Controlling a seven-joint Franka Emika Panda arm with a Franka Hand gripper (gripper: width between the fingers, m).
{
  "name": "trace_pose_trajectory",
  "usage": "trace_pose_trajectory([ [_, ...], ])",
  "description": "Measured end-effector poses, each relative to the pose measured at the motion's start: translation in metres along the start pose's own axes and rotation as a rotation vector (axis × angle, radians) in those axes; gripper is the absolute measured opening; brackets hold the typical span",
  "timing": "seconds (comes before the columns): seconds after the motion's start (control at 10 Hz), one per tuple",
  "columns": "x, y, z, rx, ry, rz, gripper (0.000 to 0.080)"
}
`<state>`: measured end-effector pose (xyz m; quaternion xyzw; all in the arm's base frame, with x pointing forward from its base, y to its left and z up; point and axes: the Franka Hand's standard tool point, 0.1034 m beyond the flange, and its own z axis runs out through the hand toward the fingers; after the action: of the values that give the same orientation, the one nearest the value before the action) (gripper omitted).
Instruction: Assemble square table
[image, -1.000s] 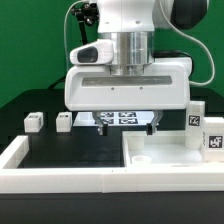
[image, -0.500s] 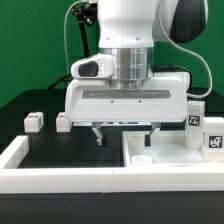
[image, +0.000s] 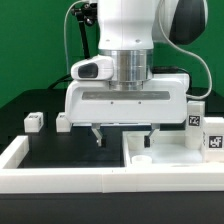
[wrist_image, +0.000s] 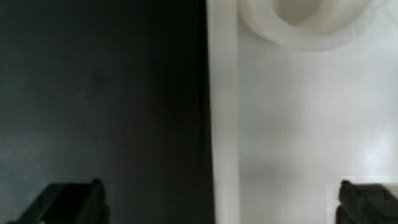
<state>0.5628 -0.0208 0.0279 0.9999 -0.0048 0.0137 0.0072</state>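
Hand (image: 123, 138) is spread wide, nothing pinched; it is hung low over the black worktop (image: 60, 150), right at the edge of the square table slab (image: 172, 150). The slab is laid flat at the exterior view's right, just beside the white rail (image: 60, 178). In the wrist view the slab's edge is seen running between the fingertips (wrist_image: 71, 202), with one rounded recess (wrist_image: 306, 20) ahead; one fingertip is placed over bare worktop, the other over the slab; contact cannot be told. Two parts are loose: one leg (image: 33, 120) and a second leg (image: 63, 121) at the exterior view's left, well apart from the slab; a third leg (image: 195, 119) and a fourth leg (image: 213, 143) are fitted in its corners at the right. The step is judged to be seating or gripping the slab with two legs already fitted; the task is judged about half done. As placed, a squeeze would likely pinch the slab's raised edge cleanly; that edge already lies between the jaws. The edge should be kept parallel to the jaws so the slab is not skewed; the nearby legs should be cleared.
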Motion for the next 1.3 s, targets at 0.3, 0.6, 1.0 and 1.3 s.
trace_pose_trajectory([
  [0.3,-0.0052,-0.0007,0.0117,-0.007,0.002,-0.001,0.0649],
  [0.6,-0.0051,-0.0045,0.0117,-0.006,0.002,0.008,0.0649],
  [1.0,-0.0051,-0.0036,0.0117,-0.007,0.002,0.009,0.0221],
  [1.3,-0.0045,-0.0037,0.0111,-0.006,0.003,0.009,0.0057],
])
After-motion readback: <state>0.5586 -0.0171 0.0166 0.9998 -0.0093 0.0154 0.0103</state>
